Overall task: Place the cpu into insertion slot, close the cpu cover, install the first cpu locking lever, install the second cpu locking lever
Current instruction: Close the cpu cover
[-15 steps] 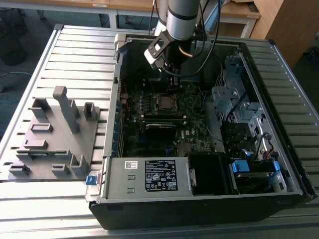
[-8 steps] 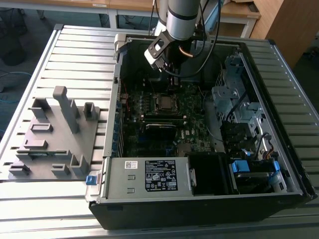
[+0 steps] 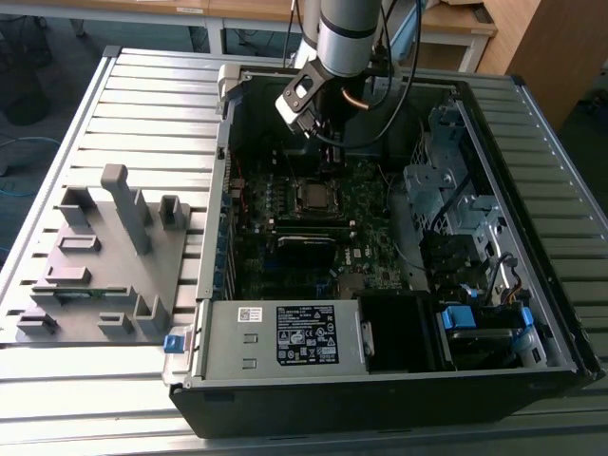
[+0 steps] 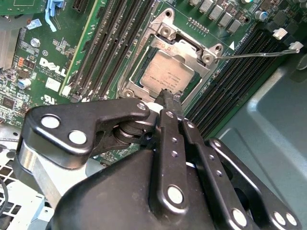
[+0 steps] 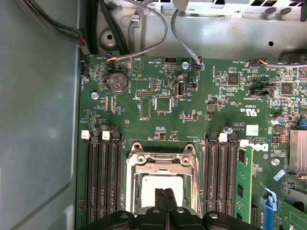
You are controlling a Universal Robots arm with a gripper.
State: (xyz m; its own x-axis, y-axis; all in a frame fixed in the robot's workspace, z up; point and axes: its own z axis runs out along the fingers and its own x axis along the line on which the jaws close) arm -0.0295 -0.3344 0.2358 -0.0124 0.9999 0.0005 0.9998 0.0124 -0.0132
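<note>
green board (image 5: 129,120), white lettering (image 5: 249,111), cpu (image 5: 148,189) apparently seated beneath closed tool (image 5: 166,192)

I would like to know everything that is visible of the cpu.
The cpu is a small flat square chip with a dull silver-grey metal top bearing faint print. It lies level in the insertion slot on the green board, and shows through the window of the cpu cover, whose frame overlaps its edges. The shut tool hangs at the middle of one edge; whether it touches the chip cannot be told.
</note>
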